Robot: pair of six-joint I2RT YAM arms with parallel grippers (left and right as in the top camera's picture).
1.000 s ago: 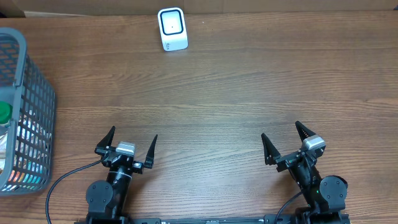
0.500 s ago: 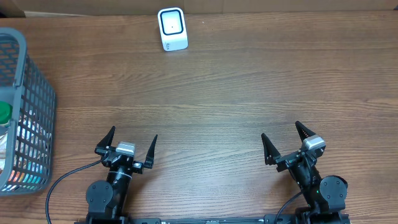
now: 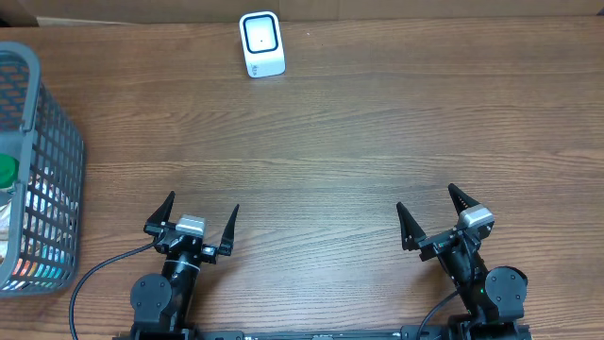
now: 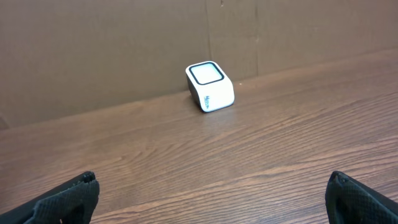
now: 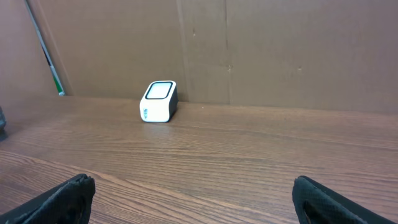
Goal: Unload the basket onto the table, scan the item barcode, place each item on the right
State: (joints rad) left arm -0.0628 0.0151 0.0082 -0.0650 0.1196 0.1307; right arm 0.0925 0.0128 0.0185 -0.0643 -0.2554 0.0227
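While both arms hover well above the near edge of the surface (image 3: 359, 142), the white scanner (image 3: 261, 43) stands at the far edge, close to the brown cardboard wall (image 4: 124, 43). Its dark-framed window faces up, its long axis runs roughly front to back, and its labelled end points towards the arms. The left gripper (image 3: 203, 200) and right gripper (image 3: 425, 195) both aim forward, jaws spread wide and empty. A grey basket (image 3: 57, 142) at far left holds a green-capped item (image 3: 8, 170) and colourful packs; no barcode can be made out.
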